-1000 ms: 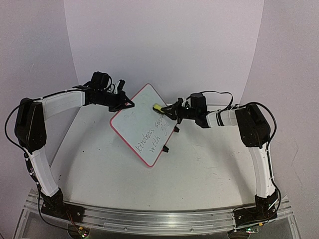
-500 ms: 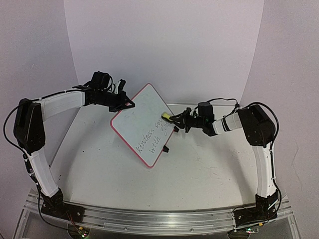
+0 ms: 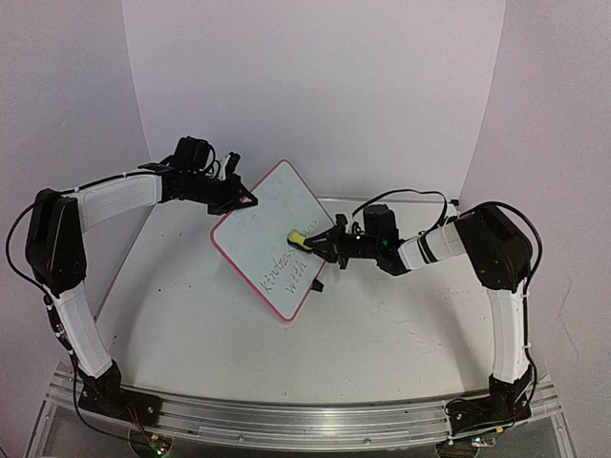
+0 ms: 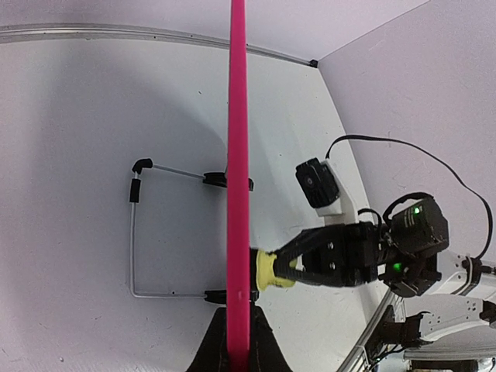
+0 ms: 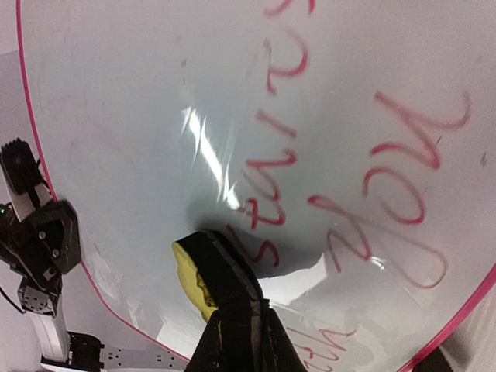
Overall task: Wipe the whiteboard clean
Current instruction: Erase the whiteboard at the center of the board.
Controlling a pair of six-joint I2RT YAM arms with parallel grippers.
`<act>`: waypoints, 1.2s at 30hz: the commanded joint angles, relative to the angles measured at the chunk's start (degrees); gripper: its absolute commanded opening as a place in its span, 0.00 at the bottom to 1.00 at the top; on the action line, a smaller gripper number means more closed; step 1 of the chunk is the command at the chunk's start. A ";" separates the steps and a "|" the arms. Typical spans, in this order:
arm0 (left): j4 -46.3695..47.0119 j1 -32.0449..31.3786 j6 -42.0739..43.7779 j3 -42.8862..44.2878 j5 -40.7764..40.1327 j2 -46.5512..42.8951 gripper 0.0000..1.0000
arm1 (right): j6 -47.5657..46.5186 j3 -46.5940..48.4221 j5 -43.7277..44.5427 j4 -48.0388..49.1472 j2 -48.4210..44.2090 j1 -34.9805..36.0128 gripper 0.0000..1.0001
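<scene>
**Yellow-and-black block [image 3: 298, 238] slides toward 6 o'clock on the whiteboard [image 3: 260, 221]**

Since a second ago the block has travelled from the board's 1 o'clock part to its middle, and the right gripper [image 3: 311, 241] has come with it. The board and the left gripper [image 3: 242, 197] sit as before. The whiteboard stands tilted at the middle of the table [image 3: 382, 324], one corner down.

From overhead its marker lines [image 3: 286, 262] look dark. The right wrist camera shows the same lines red, with bare white surface at 11 o'clock of the block. Only the left wrist camera sees the board edge-on, as a pink frame [image 4: 238, 155] with a wire stand [image 4: 133, 232] on its back side.

The right gripper is clenched on the yellow-and-black block, whose black face presses the board. The left gripper is clamped on the frame at the board's 11 o'clock edge.
</scene>
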 commanded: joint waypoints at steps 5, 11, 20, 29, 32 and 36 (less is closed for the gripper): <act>0.55 -1.83 4.41 -0.61 3.10 -2.24 0.00 | -2.90 -6.81 -1.85 0.32 -4.36 9.03 0.00; 0.58 -1.83 4.46 -0.72 3.21 -2.25 0.00 | -4.27 -9.06 -1.06 0.77 -6.22 13.06 0.00; 0.59 -1.99 4.51 -0.70 3.32 -2.25 0.00 | -27.01 -0.91 7.78 -29.47 -11.58 12.76 0.00; 0.57 -2.34 4.49 -0.76 3.34 -2.43 0.00 | -49.63 16.67 17.74 -58.04 -10.75 8.39 0.00; 0.58 -2.50 4.44 -0.74 3.31 -2.34 0.00 | -57.60 21.28 20.21 -61.98 -9.67 8.29 0.00; 0.56 -2.62 4.27 -0.79 3.07 -2.19 0.00 | -66.08 24.24 14.10 -64.35 -8.40 8.65 0.00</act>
